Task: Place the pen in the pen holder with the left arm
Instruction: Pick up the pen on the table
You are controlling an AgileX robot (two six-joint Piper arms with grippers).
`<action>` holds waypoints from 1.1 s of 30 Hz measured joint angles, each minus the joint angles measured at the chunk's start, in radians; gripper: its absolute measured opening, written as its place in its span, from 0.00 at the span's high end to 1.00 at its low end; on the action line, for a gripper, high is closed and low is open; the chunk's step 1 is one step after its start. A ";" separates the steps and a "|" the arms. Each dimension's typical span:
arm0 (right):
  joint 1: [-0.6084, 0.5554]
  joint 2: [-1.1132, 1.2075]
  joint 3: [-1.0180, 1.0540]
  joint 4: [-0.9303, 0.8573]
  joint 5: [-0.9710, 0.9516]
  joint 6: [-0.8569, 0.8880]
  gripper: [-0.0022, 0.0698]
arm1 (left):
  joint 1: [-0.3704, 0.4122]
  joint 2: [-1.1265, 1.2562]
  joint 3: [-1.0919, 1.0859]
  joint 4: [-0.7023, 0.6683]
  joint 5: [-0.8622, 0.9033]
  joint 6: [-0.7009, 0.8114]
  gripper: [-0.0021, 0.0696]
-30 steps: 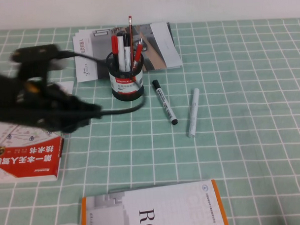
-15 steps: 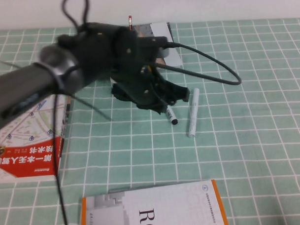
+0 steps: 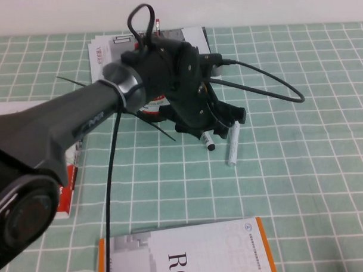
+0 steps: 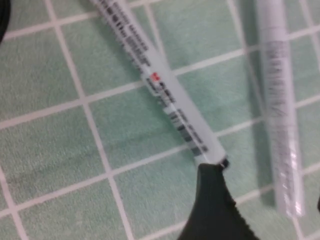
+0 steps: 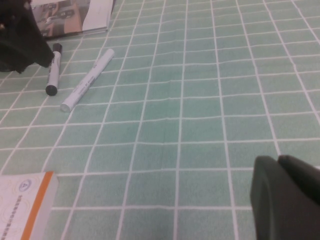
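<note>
Left gripper (image 3: 220, 124) hovers low over the pen (image 4: 165, 92), open, and the pen lies flat on the green checked worktop (image 3: 302, 167) beside an all-white marker (image 3: 233, 144). Right gripper (image 5: 285, 200) sits near the worktop, well apart, closed.

Lighting: even, soft, bright overhead; no glare. Shadows: faint, short, beside the all-white marker (image 3: 233, 144) and under the left arm (image 3: 97, 115) on the green checked cloth (image 3: 302, 167). Focus: high view sharp at mid-scene; arm's near shoulder looms large and soft. Left wrist view: pen (image 4: 160, 85) print smeared, all-white marker hazier. Right wrist view: near dark pincer part (image 5: 285, 197) out of focus.
</note>
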 joint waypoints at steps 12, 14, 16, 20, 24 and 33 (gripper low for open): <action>0.000 0.000 0.000 0.000 0.000 0.000 1.00 | 0.000 0.080 -0.050 0.090 -0.051 -0.104 0.42; 0.000 0.000 0.000 0.000 0.000 0.000 1.00 | 0.000 0.100 -0.069 0.109 -0.041 -0.107 0.42; 0.000 0.000 0.000 0.000 0.000 0.000 1.00 | 0.000 0.116 -0.088 0.131 -0.022 -0.120 0.42; 0.000 0.000 0.000 0.000 0.000 0.000 1.00 | 0.002 0.134 -0.118 0.156 -0.001 -0.139 0.42; 0.000 0.000 0.000 0.000 0.000 0.000 1.00 | 0.004 0.145 -0.140 0.160 0.003 -0.141 0.42; 0.000 0.000 0.000 0.000 0.000 0.000 1.00 | 0.004 0.169 -0.142 0.166 0.010 -0.145 0.44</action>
